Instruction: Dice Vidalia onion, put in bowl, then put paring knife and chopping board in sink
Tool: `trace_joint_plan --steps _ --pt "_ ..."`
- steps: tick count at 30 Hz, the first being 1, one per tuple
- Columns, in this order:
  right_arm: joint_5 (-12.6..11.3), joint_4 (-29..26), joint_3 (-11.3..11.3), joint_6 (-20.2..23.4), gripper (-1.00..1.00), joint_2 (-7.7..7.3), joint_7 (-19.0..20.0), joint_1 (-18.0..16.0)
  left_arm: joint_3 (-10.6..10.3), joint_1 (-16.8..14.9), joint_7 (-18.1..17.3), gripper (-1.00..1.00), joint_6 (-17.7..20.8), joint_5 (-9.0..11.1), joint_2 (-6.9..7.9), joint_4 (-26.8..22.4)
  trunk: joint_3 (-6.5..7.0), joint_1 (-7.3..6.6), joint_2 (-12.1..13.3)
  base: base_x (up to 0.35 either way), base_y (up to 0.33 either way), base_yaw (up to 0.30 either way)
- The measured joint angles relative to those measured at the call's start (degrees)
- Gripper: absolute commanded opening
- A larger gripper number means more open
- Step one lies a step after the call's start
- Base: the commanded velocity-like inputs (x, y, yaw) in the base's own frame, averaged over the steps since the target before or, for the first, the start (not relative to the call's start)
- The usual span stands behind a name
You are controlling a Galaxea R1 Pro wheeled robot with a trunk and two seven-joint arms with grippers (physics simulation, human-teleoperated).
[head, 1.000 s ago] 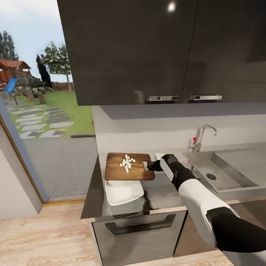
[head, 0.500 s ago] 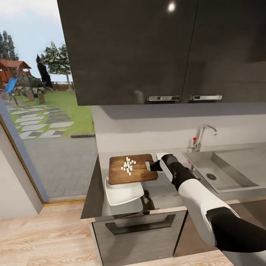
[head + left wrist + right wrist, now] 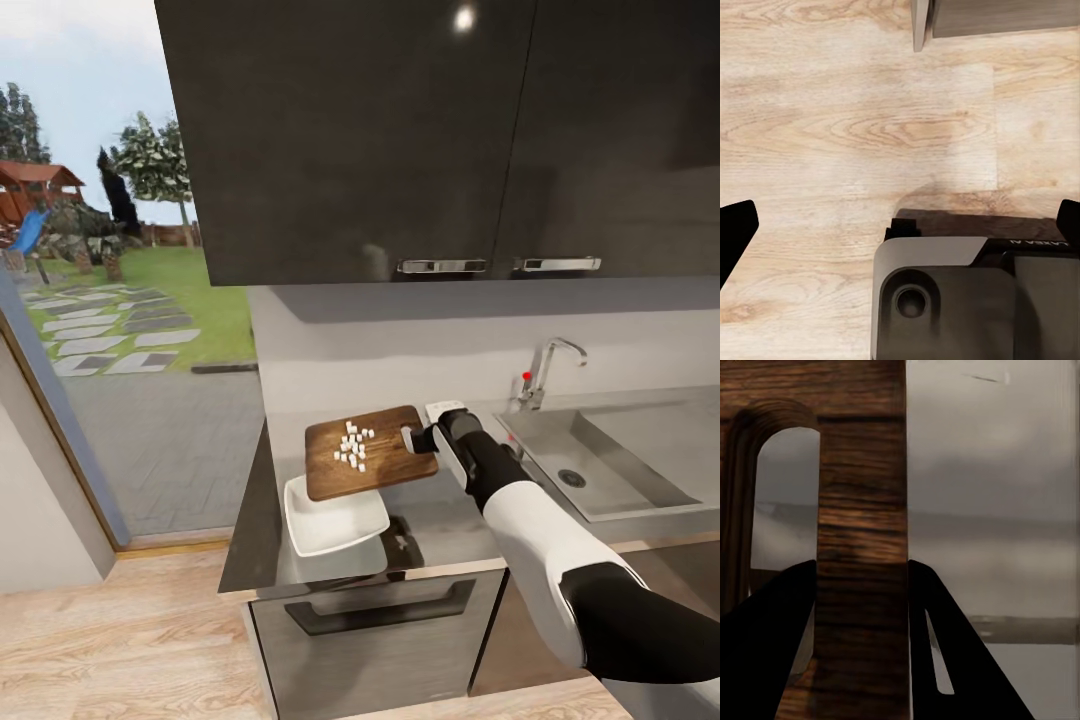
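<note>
**Carefully now: board of onion dice tipping above the bowl**

Broadly, the grey worktop (image 3: 440,530) runs from the window end to the sink (image 3: 600,465) at the far right, whose basin looks bare around its drain. The sink matters later; the risk now sits at the worktop's left end.

The chopping board (image 3: 368,452) is lifted off the worktop and tilted, its left edge overhanging the back part of the white bowl (image 3: 333,517). The right gripper (image 3: 420,438) is clamped on the board's handle end; in the right wrist view the dark fingers (image 3: 967,660) sit tight on either side of the wood beside the handle slot. That is a thin pinch at one end of a wide board, so the board could swivel or slip in the grip as it tips further.

The left gripper (image 3: 900,225) hangs over the wooden floor with its fingers spread wide, holding nothing.

The diced onion (image 3: 353,446) lies in a loose cluster mid-board. Only part of the board covers the bowl, so cubes sliding off the near or far edge would probably land on the worktop instead.

Compared with a second ago, the board has moved right and risen at its handle end, uncovering more of the bowl, while the dice have kept their place on the wood.
</note>
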Motion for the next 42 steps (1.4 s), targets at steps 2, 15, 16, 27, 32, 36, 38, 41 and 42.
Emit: trace_joint_plan --steps 2,15,16,27,32,36,38,41,42 --pt "0.0 -0.5 0.0 0.7 -1.00 0.00 0.0 0.0 0.0 0.0 0.0 1.00 0.0 0.0 0.00 0.0 0.00 0.00 0.0 0.000 0.000 0.000" --pt "0.1 -1.2 0.1 1.4 -1.00 0.00 0.1 0.0 0.0 0.0 0.0 1.00 0.0 0.0 0.00 0.0 0.00 0.00 0.0 0.000 0.000 0.000" --pt "0.2 -1.2 0.1 1.4 -1.00 0.00 0.1 0.0 0.0 0.0 0.0 1.00 0.0 0.0 0.00 0.0 0.00 0.00 0.0 0.000 0.000 0.000" --pt "4.5 -1.2 0.2 1.2 -1.00 0.33 -0.1 0.0 0.0 0.0 0.0 1.00 0.0 0.0 0.00 0.0 0.00 0.00 0.0 0.000 0.000 0.000" --pt "5.0 -1.2 0.1 1.1 -1.00 0.42 -0.1 0.0 0.0 0.0 0.0 1.00 0.0 0.0 0.00 0.0 0.00 0.00 0.0 0.000 0.000 0.000" --pt "5.2 -1.2 0.1 1.0 -1.00 0.44 0.0 0.0 0.0 0.0 0.0 1.00 0.0 0.0 0.00 0.0 0.00 0.00 0.0 0.000 0.000 0.000" --pt "5.2 -1.2 0.5 1.0 -1.00 0.48 0.0 0.0 0.0 0.0 0.0 1.00 0.0 0.0 0.00 0.0 0.00 0.00 0.0 0.000 0.000 0.000" --pt "5.2 -1.2 3.7 0.8 -1.00 0.45 -0.1 0.0 0.0 0.0 0.0 1.00 0.0 0.0 0.00 0.0 -0.01 0.00 0.0 0.000 0.000 0.000" --pt "5.3 -1.3 4.6 0.7 -1.00 0.44 -0.1 0.0 0.0 0.0 0.0 1.00 0.0 0.0 0.00 0.0 0.00 0.00 0.0 0.000 0.000 0.000"
